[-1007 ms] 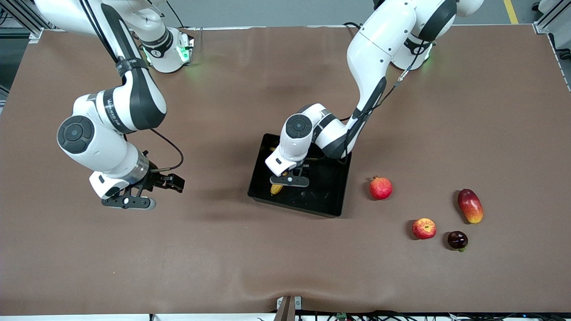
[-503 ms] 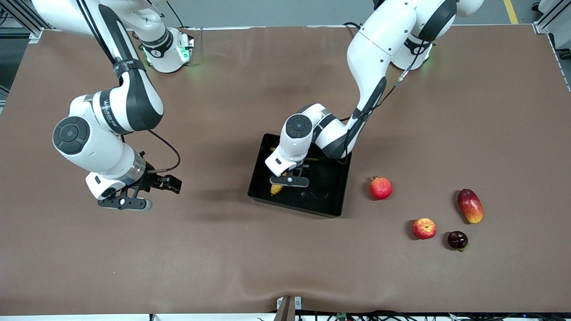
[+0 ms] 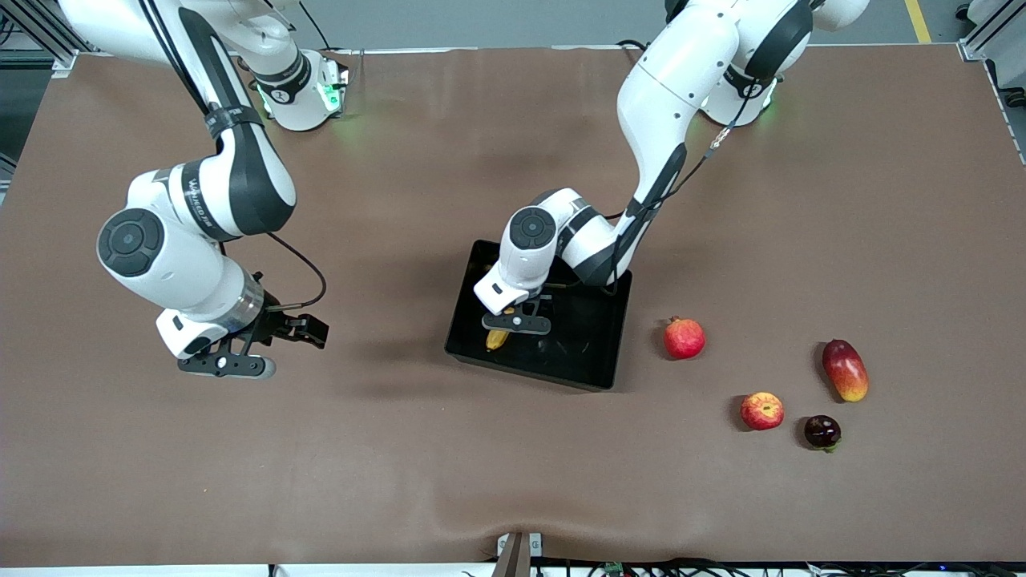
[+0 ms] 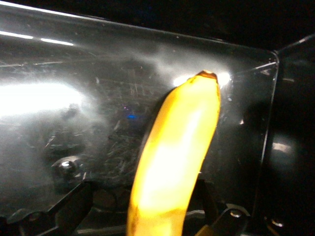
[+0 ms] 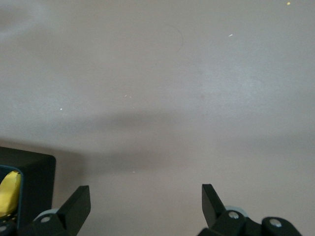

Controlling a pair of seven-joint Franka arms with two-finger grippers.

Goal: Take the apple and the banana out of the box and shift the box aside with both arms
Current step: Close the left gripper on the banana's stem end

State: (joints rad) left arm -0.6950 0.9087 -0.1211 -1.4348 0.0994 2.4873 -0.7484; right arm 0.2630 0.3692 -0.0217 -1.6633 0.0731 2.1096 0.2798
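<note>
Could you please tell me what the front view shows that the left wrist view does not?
Only the front view shows the apple, pomegranate, mango, a dark fruit, and the right gripper waiting over bare table. Only the left wrist view shows the banana up close, lying between the fingers. Both show banana and black tray.

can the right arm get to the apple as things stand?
Probably not easily. The right gripper, open, hangs over bare table at its own end; the apple lies toward the left arm's end, with the box and the left gripper over it in between.
</note>
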